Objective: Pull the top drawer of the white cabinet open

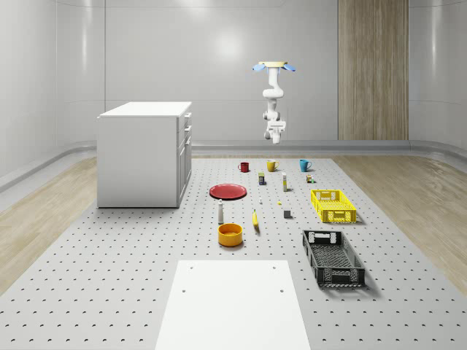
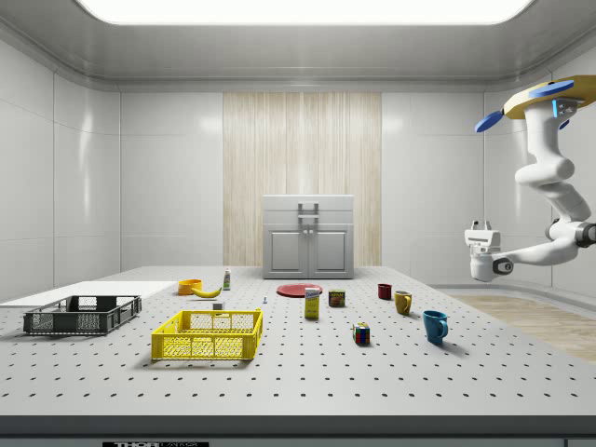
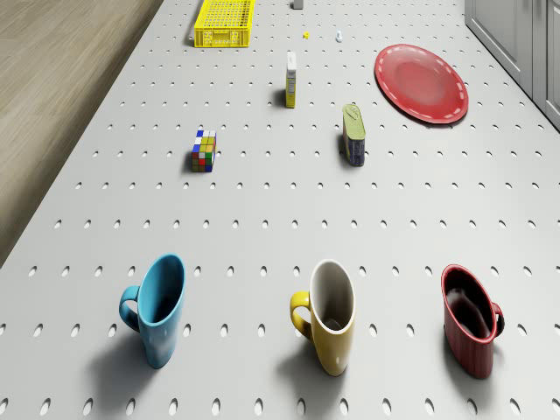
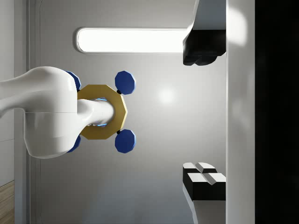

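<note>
From the whole-scene view's left, the white cabinet [image 1: 144,154] stands on the table [image 1: 109,277] with its drawers facing the middle of the table, and the top drawer [image 1: 187,117] sits flush and shut just under the cabinet's top. Next along comes the red plate [image 1: 228,191], then the small bottle [image 1: 220,212] and the orange bowl [image 1: 230,234] nearer the camera. Past those I hover: my drone [image 1: 274,67] hangs high over the far edge of the table, above the row of red mug [image 1: 244,167], yellow mug [image 1: 271,165] and blue mug [image 1: 304,165], and my arm hangs below it. My gripper [image 1: 274,135] is in open air, well apart from the cabinet, and in the wrist view its fingers [image 4: 204,179] stand wide apart with nothing between them. It points upward, toward my own drone body rather than the drawer. Further right lie the yellow basket [image 1: 333,205] and the black basket [image 1: 333,257].

I judge the whole approach is yet to be made. The risks I see: dropping low on the way across and knocking over the mugs or the can [image 3: 353,134], or reaching the cabinet with my wrist turned this way, so the fingers miss the handle and bump the cabinet front instead
</note>
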Available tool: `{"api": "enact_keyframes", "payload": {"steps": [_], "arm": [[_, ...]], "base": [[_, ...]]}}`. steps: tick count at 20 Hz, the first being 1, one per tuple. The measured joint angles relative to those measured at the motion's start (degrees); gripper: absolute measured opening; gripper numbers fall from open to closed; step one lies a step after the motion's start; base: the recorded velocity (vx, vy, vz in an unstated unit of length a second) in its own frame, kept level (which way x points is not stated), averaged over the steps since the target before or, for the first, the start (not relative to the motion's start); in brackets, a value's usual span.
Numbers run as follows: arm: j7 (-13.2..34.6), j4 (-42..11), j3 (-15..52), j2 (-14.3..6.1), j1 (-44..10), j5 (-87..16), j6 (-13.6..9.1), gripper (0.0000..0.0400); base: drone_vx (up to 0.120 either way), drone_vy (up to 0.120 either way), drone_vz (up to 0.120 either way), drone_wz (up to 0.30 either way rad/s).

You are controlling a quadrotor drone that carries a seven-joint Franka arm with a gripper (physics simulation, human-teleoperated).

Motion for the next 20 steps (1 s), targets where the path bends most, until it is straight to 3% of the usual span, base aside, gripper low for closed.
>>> {"api": "enact_keyframes", "payload": {"steps": [14,15,20], "arm": [[0.0,1.3,0.1,0.3,-0.1,0.0,-0.4,0.0305],[-0.2,1.3,-1.1,0.3,0.1,2.0,-0.4,0.0305],[-5.1,-5.1,-20.9,-0.2,4.8,32.7,-0.7,0.0312]], "base": [[0.0,0.0,0.0,0.0],[0.0,0.0,0.0,0.0],[0.0,-0.016,0.0,0.0]]}}
